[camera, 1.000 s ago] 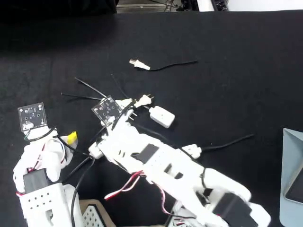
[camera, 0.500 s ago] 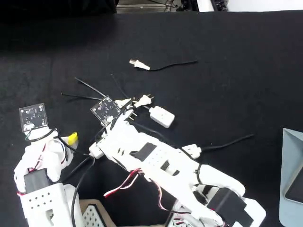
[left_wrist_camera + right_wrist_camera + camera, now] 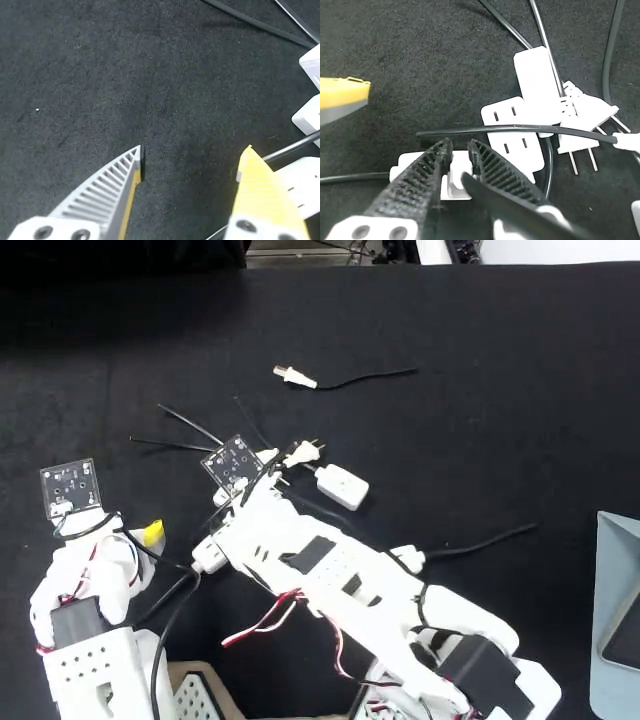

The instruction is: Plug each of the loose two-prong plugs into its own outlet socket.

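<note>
Overhead, the right arm (image 3: 330,580) is seen to have been nudged a little toward 1 o'clock over the last second. Its square marker plate (image 3: 232,462) now lies closer to the cluster at the centre of the table (image 3: 500,390). The far plug (image 3: 295,375) at 12 o'clock, the near plug (image 3: 305,452) and the white block (image 3: 340,486) beside it have not been shifted. The advance is therefore judged a small approach only, with no plug yet seated. At the 3 o'clock edge a grey-blue bin (image 3: 610,570) is cut off by the frame; one dark flat object (image 3: 628,635) is held in it and cannot be identified.

From the left wrist, the left gripper (image 3: 192,155) is shown spread wide over bare table, with nothing between its tips.

From the right wrist, the right gripper (image 3: 456,150) is set over a white corded outlet (image 3: 405,180), just beside a slotted outlet (image 3: 512,132) crossed by a black cable (image 3: 520,129) — whether a plug is pinched cannot be told. The near plug lies loose past the outlet, right beside the white block.
</note>
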Robot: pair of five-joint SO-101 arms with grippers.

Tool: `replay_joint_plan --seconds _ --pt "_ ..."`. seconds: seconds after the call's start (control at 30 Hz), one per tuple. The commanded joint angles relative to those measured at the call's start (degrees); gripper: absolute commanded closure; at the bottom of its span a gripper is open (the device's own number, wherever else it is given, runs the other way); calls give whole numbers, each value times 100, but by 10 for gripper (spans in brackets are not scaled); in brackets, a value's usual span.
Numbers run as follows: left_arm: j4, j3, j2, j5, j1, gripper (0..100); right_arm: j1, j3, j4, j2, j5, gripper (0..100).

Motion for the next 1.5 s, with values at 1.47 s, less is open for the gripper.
replay_joint_plan --seconds 1.47 --pt "-132 -31 -62 53 -48 697 3780 -2158 949 -576 545 986"
